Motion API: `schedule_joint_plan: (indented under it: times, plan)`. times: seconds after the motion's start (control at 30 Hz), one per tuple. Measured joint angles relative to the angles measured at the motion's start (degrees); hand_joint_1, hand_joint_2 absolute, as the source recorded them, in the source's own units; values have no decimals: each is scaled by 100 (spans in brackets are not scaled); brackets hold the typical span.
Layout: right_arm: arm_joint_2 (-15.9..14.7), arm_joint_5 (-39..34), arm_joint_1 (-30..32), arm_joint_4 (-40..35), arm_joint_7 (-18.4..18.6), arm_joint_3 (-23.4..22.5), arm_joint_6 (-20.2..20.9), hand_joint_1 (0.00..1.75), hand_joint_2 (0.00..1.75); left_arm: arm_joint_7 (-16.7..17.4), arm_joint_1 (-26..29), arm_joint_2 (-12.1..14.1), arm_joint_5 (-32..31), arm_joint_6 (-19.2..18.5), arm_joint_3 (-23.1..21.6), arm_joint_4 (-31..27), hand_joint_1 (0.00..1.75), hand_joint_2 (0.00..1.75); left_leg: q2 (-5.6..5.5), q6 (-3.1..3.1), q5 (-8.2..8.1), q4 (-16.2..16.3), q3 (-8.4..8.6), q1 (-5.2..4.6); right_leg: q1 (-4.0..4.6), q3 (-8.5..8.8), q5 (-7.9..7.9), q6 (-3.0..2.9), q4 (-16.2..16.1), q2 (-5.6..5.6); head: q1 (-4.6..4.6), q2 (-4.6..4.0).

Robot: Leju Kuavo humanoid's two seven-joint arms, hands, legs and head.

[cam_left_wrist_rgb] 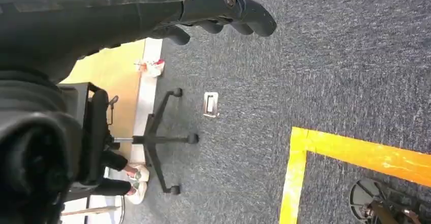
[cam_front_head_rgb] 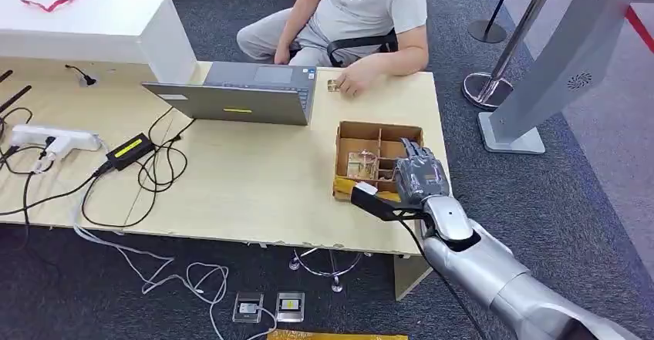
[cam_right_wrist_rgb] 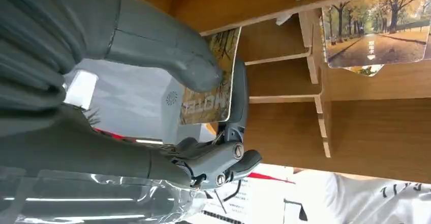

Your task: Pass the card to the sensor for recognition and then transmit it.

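the right hand (cam_front_head_rgb: 419,176) sits over the divided wooden box (cam_front_head_rgb: 348,132) at the near right part of the light wooden table (cam_front_head_rgb: 254,178), and in the right wrist view its thumb (cam_right_wrist_rgb: 167,51) and a dark finger (cam_right_wrist_rgb: 239,99) are clamped on a card (cam_right_wrist_rgb: 211,94) printed with an autumn tree scene, held on edge just beside the box's partitions. a second card (cam_right_wrist_rgb: 378,33) with the same tree-lined picture lies in a compartment of the box farther from the hand; in the head view further cards (cam_front_head_rgb: 361,164) show in a compartment beside the hand. beyond the box, at the far edge of the table, a seated person's hand (cam_front_head_rgb: 353,83) rests on the tabletop, just beside a small object too small to identify. an open grey laptop (cam_front_head_rgb: 243,93) stands to the left of the box, and farther left lie a black power adapter (cam_front_head_rgb: 129,149) with looped cables and a white power strip (cam_front_head_rgb: 50,139). a grey kiosk stand (cam_front_head_rgb: 551,70) rises from the carpet to the right of the table. the left hand (cam_left_wrist_rgb: 223,10) hangs over dark carpet (cam_left_wrist_rgb: 325,66), its fingers stretched out with nothing in them, near a yellow floor line (cam_left_wrist_rgb: 350,153) and the base of an office chair (cam_left_wrist_rgb: 157,137).
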Motion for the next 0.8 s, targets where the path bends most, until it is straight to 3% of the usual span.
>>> schedule_joint_plan:
  times: [0.37, 0.6, 0.8]
  plan:
    - [0, 328, -282, -144, 109, -26, -103, 175, 175, -6, 0, 0, 17, 7, 0, 0, 0, 0, 3, 0, 0, 0, -2, 0, 0, 0, 1, -1, 0, 2, 0, 0]
    - [114, 883, -1119, -628, 315, -26, 372, 175, 175, -111, -1, 0, 15, 9, 0, 0, 0, 0, 7, -2, 2, 0, 1, 1, 1, 0, 4, -4, 2, 4, 0, 0]
    - [297, 913, -1408, -833, 264, -13, 415, 175, 175, -111, -1, 0, 26, 2, 0, 0, 0, 0, 6, -2, 2, 0, -1, 1, 1, 0, 3, -4, 3, 4, 0, 0]
